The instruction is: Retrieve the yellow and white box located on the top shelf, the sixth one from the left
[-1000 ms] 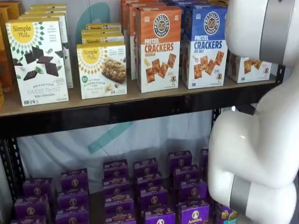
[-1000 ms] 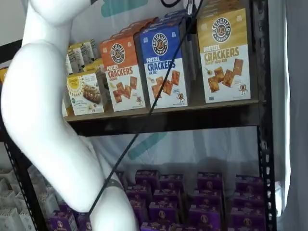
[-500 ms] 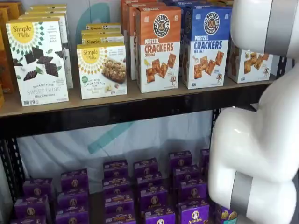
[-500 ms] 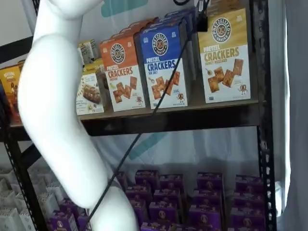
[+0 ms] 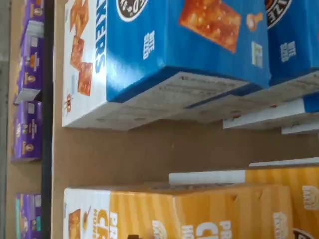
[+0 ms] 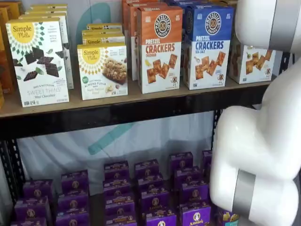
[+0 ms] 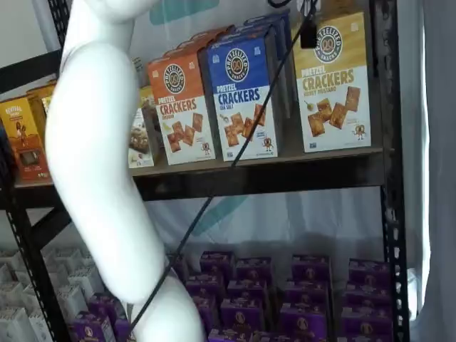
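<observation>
The yellow and white box (image 7: 333, 82) stands upright at the right end of the top shelf (image 7: 285, 174), right of the blue-topped cracker box (image 7: 242, 92). In a shelf view the white arm hides most of the yellow and white box (image 6: 256, 63). The wrist view shows its yellow side (image 5: 174, 214) across a strip of bare shelf board (image 5: 149, 149) from the blue box (image 5: 174, 45). My gripper (image 7: 308, 32) shows only as one black finger hanging from the view's top edge, with a cable beside it, in front of the box's upper left corner. I cannot tell whether it is open or shut.
An orange-topped cracker box (image 6: 159, 49) and Simple Mills boxes (image 6: 38, 61) stand further left on the top shelf. Several purple boxes (image 6: 150, 188) fill the lower level. A black upright (image 7: 390, 171) stands right of the yellow box. The white arm (image 7: 100, 178) crosses the left of a shelf view.
The arm has swung to the right in one shelf view. The black finger has moved right, from beside the blue box to the yellow box's upper left corner.
</observation>
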{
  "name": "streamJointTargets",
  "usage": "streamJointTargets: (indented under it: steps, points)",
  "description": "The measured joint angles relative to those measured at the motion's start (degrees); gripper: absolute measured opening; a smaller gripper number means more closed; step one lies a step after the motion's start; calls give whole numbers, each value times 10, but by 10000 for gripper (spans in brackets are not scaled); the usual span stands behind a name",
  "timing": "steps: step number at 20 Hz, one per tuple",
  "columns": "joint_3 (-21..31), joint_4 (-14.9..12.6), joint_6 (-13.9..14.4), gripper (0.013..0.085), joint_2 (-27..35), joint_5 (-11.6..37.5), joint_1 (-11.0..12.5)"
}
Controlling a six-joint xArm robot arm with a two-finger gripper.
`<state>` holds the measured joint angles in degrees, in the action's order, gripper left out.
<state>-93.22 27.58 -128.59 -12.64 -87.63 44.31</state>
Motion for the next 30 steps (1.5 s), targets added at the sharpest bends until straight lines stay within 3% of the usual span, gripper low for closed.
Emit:
streamJointTargets:
  steps: [6,16,30]
  points:
    - [-39,-37,10,850,30,-33,-12]
    - [-111,-69,21,850,76,-102,-14]
    - [-157,-148,26,850,97,-150,-41]
